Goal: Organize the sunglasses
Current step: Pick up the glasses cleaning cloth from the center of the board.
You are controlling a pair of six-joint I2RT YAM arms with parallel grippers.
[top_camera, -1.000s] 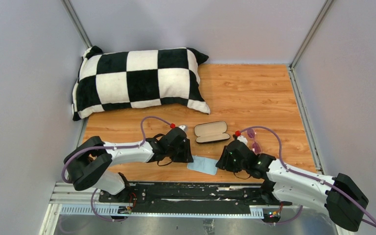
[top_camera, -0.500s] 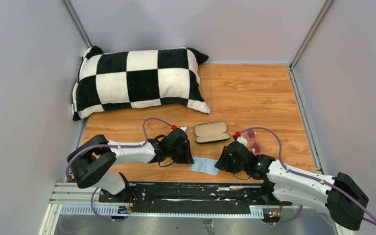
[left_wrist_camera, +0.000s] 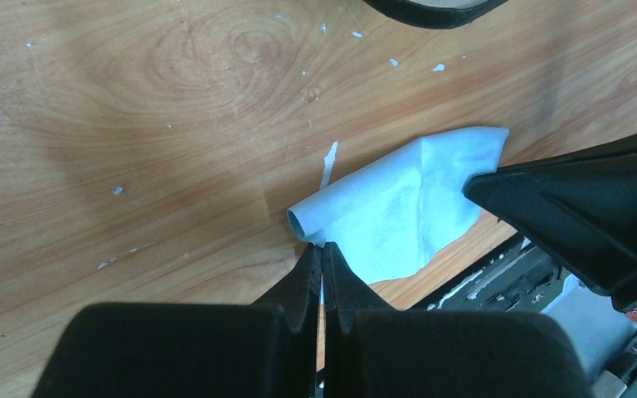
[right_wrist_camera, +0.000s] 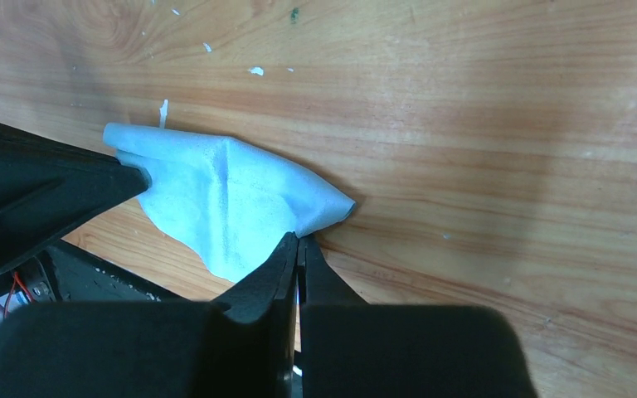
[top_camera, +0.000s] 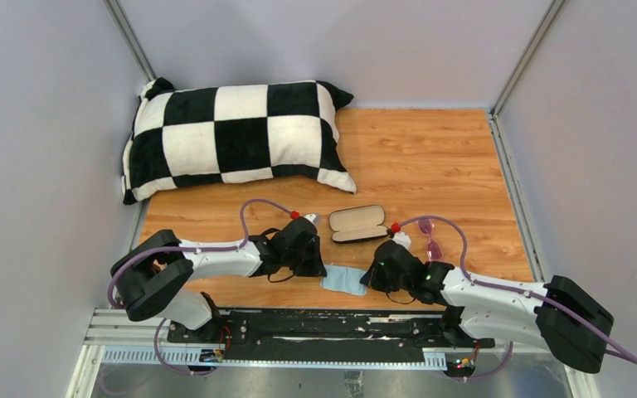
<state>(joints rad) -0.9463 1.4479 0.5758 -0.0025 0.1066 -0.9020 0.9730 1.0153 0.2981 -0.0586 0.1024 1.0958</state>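
A: Where are the sunglasses lying?

B: The sunglasses (top_camera: pixel 434 248) are lying on the tabletop (top_camera: pixel 431 157) just to the right of the black case (top_camera: pixel 358 223), apart from both hands. The right arm's purple cable is crossing over them, so I cannot tell whether their temples are folded.

A: And the case?

B: It is lying open, its beige lining facing up.

A: What are the hands doing?

B: Both are working on the near side of the case, at the tabletop's front edge. The left hand (left_wrist_camera: pixel 322 253) is pinching its fingers together on the rolled left corner of the light blue cloth (left_wrist_camera: pixel 398 211). The right hand (right_wrist_camera: pixel 299 245) is clamping, fingers together, on the cloth's opposite corner.

A: How is the cloth sitting?

B: It is lying spread between the two hands, creased down the middle. Its near edge is lying just short of the tabletop's lip above the black rail (top_camera: pixel 299 327).

A: Any room for moving?

B: Bare wood is stretching behind the case to the back wall and off to its right. The checkered pillow (top_camera: pixel 232 137) is filling the corner behind and left of the case, lying against the left wall.
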